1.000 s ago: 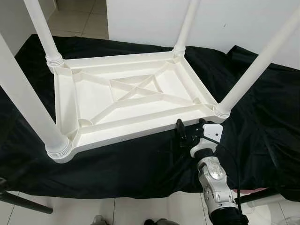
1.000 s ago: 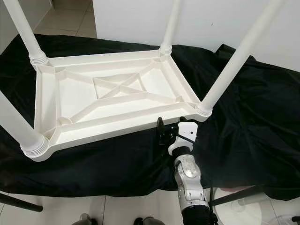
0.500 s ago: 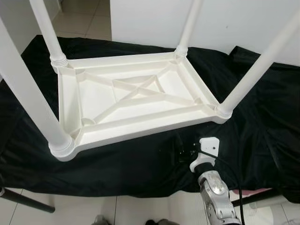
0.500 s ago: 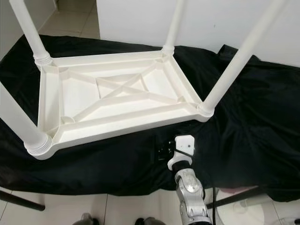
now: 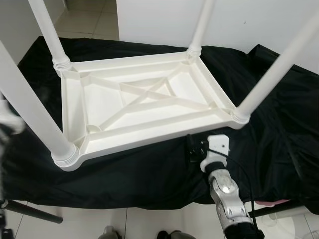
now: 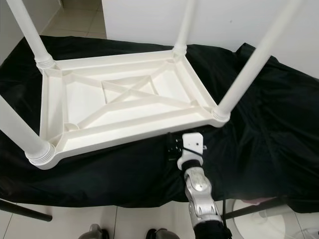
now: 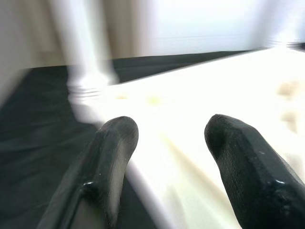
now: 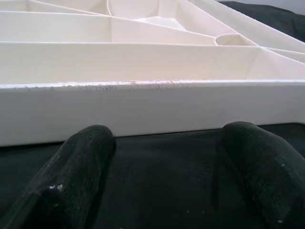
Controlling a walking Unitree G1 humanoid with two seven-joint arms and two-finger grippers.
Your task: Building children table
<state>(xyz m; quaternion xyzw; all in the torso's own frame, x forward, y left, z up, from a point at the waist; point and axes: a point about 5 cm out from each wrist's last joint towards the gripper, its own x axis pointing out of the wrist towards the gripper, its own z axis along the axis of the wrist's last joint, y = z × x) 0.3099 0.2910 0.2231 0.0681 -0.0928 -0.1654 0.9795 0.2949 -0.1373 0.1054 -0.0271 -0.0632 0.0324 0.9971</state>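
Head views: the white children's table [image 5: 144, 107] lies upside down on a black cloth [image 5: 279, 129], all four legs [image 5: 37, 112] seated in the corner sockets and standing upward. The right gripper [image 6: 175, 147] sits low over the cloth, just beside the near long rim of the tabletop, close to the near right-hand corner leg [image 6: 244, 74]. Left wrist view: blurred; the left gripper [image 7: 167, 143] has its fingers [image 7: 112, 157] spread wide with nothing between them, pointed at the tabletop's edge near a corner leg base. Right wrist view: the two right fingertips [image 8: 83, 150] are parted wide, empty, resting at cloth level and facing the flat outer wall of the rim [image 8: 143, 107], apart from it. Judgement: leg fitting appears complete; the step in hand looks like taking hold of the rim to turn the table upright. The next move calls for both grippers to close on opposite edges before lifting.
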